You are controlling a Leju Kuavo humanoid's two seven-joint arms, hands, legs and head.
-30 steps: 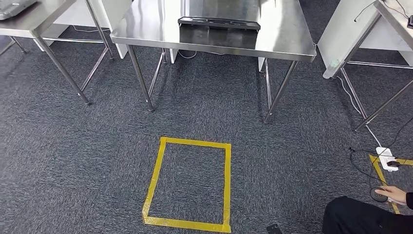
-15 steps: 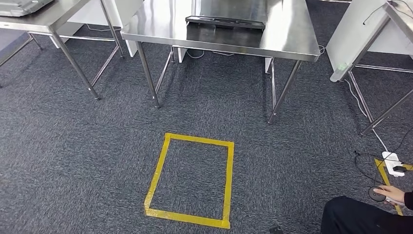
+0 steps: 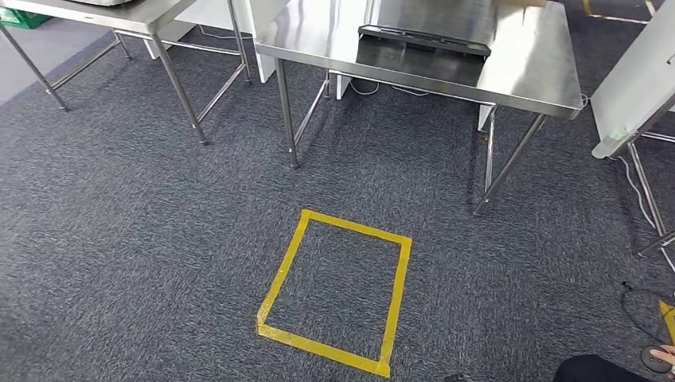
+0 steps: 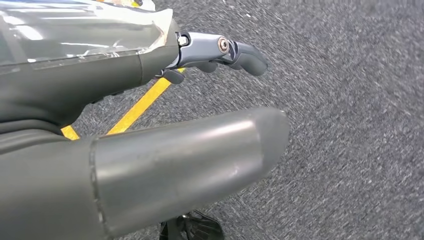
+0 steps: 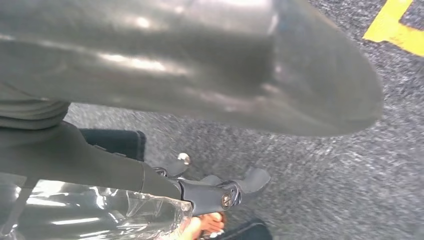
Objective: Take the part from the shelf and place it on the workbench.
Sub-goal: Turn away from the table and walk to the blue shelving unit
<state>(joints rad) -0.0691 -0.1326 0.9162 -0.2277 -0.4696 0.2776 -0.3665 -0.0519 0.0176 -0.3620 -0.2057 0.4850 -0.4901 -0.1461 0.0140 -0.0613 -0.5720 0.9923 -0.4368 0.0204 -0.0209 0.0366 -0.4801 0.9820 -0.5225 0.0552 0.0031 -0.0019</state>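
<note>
While both arms hang over the dark grey carpet (image 3: 143,239), I see the left hand (image 4: 150,125) and the right hand (image 5: 200,100) each holding nothing, fingers loosely apart. The flat black plastic part (image 3: 422,40) lies nearer the front edge of the stainless steel counter (image 3: 525,79), beyond the yellow tape square (image 3: 338,290).

Workbench (image 3: 525,76) behind the tape square (image 3: 338,290) on the floor; tray (image 3: 422,40) on workbench; second table (image 3: 151,12) left of workbench.
</note>
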